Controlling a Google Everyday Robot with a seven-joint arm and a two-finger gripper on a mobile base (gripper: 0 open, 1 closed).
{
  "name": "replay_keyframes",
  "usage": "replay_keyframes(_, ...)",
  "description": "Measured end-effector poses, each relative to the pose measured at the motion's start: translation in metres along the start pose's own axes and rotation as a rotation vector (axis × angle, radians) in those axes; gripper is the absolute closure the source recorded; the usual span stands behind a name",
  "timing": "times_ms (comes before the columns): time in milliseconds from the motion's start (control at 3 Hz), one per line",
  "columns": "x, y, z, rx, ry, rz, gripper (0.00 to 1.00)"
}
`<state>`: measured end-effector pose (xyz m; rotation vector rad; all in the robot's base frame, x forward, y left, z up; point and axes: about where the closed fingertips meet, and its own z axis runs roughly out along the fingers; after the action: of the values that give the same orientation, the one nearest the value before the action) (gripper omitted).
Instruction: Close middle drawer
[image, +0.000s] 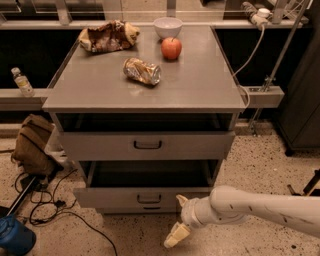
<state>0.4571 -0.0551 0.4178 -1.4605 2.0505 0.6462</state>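
Shows the middle drawer (110, 198) pulled open at 6 o'clock beneath the grey surface (200, 90), the claw (176, 220) low at 5 o'clock, fingers spread, near the drawer's front right of its handle (149, 199).

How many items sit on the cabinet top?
4: a crumpled bag back left, a white bowl back centre, an apple before it, a crushed can in the middle. The end effector hangs low before the right half of the open middle drawer.
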Motion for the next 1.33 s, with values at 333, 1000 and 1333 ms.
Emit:
replay_keyframes(333, -0.004, -0.026, 0.009, 0.033, 0.013, -0.028, 0.0)
replay_keyframes(1000, -0.008, -0.077, 0.026, 0.025, 0.086, -0.059, 0.0)
replay_keyframes(1333, -0.008, -0.077, 0.026, 0.025, 0.086, -0.059, 0.0)
